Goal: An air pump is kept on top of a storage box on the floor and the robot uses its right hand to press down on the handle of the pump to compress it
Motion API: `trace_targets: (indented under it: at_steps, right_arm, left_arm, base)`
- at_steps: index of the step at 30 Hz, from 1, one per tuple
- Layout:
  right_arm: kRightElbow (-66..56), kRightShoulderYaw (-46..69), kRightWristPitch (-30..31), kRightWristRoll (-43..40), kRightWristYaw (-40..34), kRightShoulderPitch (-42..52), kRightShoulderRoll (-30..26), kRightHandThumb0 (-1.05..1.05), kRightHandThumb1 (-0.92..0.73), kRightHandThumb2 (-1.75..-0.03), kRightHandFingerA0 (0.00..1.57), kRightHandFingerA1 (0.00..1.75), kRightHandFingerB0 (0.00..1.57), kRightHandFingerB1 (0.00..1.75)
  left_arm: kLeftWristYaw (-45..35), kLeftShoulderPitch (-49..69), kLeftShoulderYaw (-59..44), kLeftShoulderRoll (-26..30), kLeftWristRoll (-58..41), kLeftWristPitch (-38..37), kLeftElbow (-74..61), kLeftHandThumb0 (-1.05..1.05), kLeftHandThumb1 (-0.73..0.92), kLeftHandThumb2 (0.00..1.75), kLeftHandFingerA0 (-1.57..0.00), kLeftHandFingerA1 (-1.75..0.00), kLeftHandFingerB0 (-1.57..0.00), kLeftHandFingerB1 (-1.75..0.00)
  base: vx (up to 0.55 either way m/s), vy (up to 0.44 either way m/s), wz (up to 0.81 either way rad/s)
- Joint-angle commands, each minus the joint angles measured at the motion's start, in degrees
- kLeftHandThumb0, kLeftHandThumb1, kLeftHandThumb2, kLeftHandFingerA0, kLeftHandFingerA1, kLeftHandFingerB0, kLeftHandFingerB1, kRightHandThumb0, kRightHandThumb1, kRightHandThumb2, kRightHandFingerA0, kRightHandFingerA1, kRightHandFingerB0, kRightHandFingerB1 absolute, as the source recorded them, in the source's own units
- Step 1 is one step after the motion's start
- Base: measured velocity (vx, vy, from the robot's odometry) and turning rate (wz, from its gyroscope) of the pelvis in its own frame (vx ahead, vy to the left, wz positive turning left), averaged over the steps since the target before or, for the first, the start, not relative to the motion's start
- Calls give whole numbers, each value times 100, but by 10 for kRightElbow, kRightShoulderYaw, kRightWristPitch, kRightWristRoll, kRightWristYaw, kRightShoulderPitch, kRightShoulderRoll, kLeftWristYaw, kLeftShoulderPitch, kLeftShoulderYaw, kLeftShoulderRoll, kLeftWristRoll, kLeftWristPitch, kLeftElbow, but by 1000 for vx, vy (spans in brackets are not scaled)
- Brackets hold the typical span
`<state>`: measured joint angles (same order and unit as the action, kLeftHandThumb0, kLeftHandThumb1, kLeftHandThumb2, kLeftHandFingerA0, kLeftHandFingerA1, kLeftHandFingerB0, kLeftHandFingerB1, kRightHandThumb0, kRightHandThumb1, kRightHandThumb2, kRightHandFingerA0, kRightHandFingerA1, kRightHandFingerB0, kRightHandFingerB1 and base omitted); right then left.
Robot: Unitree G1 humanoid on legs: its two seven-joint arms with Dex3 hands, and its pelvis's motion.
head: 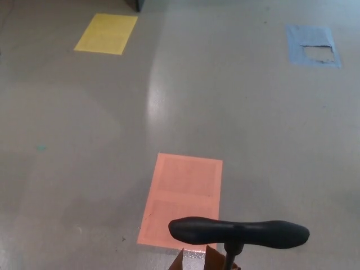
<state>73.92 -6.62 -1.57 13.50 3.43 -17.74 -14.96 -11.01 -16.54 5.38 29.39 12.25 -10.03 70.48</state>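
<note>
The air pump's black T-shaped handle (239, 232) lies crosswise near the bottom edge of the head view, standing raised on its thin dark rod (230, 256). Just below it, a brown corner of the storage box (197, 260) shows at the frame's lower edge; the pump's body is cut off by the picture. Neither of my hands nor any arm appears in the view.
Grey glossy floor (84, 157) fills the scene. An orange patch (183, 199) lies right behind the handle, a yellow patch (107, 34) at far left, a worn blue patch (313, 46) at far right. A dark object's corner (134, 4) stands at the top.
</note>
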Motion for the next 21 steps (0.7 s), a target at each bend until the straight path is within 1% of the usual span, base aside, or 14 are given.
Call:
trace_targets:
  at_steps: [1, 4, 5, 6, 7, 8, 9, 11, 14, 16, 17, 18, 19, 21]
  right_arm:
    - [16, 15, -30, -5, -14, 3, -12, -31, -63, -112, 0, 46, 0, 45]
    - [14, 37, -42, -19, -50, 7, -8, -30, -63, -112, 1, 46, 0, 45]
    - [7, 51, -66, -27, -84, 10, -9, -27, -59, -109, 10, 49, 9, 49]
    - [-1, 67, -95, -35, -123, 12, -9, -27, -59, -109, 10, 49, 9, 49]
    - [-9, 77, -115, -35, -156, 11, -10, -49, -85, -65, 30, 34, 24, 31]
    - [-11, 80, -122, -33, -167, 10, -9, -49, -85, -65, 30, 34, 24, 31]
    - [-20, 93, -143, -40, -184, 10, -8, -46, -82, -64, 35, 36, 29, 33]
    - [-39, 119, -185, -54, -215, 10, -7, -46, -82, -64, 34, 36, 29, 33]
    - [-89, 167, -246, -85, -225, 17, -4, -46, -82, -64, 34, 37, 29, 34]
    - [-158, 185, -266, -84, -236, 32, -9, -53, -86, -65, 32, 37, 28, 34]
    - [-196, 195, -275, -86, -237, 41, -10, -61, -89, -67, 28, 37, 27, 34]
    - [-238, 207, -284, -88, -237, 51, -9, -61, -89, -67, 28, 37, 27, 34]
    - [-288, 223, -285, -104, -221, 63, -7, -64, -91, -67, 19, 36, 23, 33]
    - [-374, 253, -280, -138, -187, 83, -1, -60, -89, -66, 19, 37, 25, 35]
  left_arm:
    - [-22, -7, 7, 13, 12, -41, 24, -60, 72, 62, -29, -33, -28, -30]
    - [-20, -7, 10, 13, 14, -46, 28, -60, 73, 61, -29, -33, -28, -30]
    - [-21, -7, 8, 13, 13, -47, 29, -60, 72, 61, -31, -33, -27, -30]
    - [-22, -7, 7, 13, 11, -48, 30, -60, 72, 61, -31, -33, -27, -30]
    - [-20, -8, 7, 12, 11, -49, 31, -61, 72, 61, -31, -34, -26, -30]
    - [-19, -8, 7, 12, 11, -50, 31, -61, 72, 61, -31, -34, -26, -30]
    - [-19, -8, 6, 13, 11, -50, 31, -61, 72, 61, -30, -34, -27, -30]
    - [-19, -7, 6, 14, 11, -51, 31, -61, 72, 61, -31, -34, -27, -30]
    - [-20, -4, 6, 13, 11, -54, 31, -61, 72, 61, -31, -34, -27, -30]
    - [-22, -1, 4, 12, 7, -54, 31, -61, 72, 61, -31, -34, -26, -30]
    - [-24, 0, 1, 12, 5, -52, 31, -61, 72, 61, -29, -33, -26, -29]
    - [-27, 1, -1, 12, 2, -49, 32, -61, 72, 61, -29, -33, -26, -29]
    - [-24, 1, 0, 13, 4, -49, 32, -62, 72, 61, -29, -32, -27, -29]
    - [-18, -2, 4, 13, 9, -49, 31, -62, 72, 62, -29, -32, -27, -29]
  base:
    - [0, 0, 0]
    - [0, 0, 0]
    - [0, 0, 0]
    - [0, 0, 0]
    - [0, 0, 0]
    - [0, 0, 0]
    - [0, 0, 0]
    - [0, 0, 0]
    - [0, 0, 0]
    - [0, 0, 0]
    - [0, 0, 0]
    - [0, 0, 0]
    - [0, 0, 0]
    - [0, 0, 0]
